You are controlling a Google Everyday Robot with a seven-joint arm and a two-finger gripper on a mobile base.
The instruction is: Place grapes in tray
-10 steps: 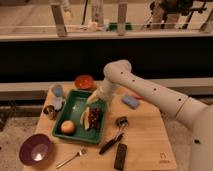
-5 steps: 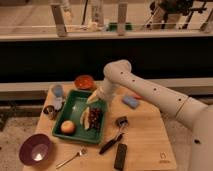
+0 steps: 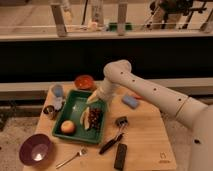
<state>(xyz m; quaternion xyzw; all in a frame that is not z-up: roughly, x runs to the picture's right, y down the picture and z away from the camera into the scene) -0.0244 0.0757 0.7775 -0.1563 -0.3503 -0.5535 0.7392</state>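
Green plastic tray (image 3: pixel 69 108) sits left of centre on the table (image 3: pixel 145 132), and the grapes (image 3: pixel 94 116) already lie inside it toward its right rim, beside a pale fruit slice (image 3: pixel 85 119) and an orange fruit (image 3: pixel 67 127). Just above them, the claw (image 3: pixel 93 98) hangs over the tray's upper right edge, probably because the drop belongs there; I cannot tell whether it is apart or together.

Readable text: I can make out none on anything in view.
Table (image 3: pixel 145 135): I see a small dark mark near its front right corner, too small for me to read.
Gripper (image 3: pixel 93 100): over the far right edge of the tray (image 3: pixel 75 100), no lettering I can see.
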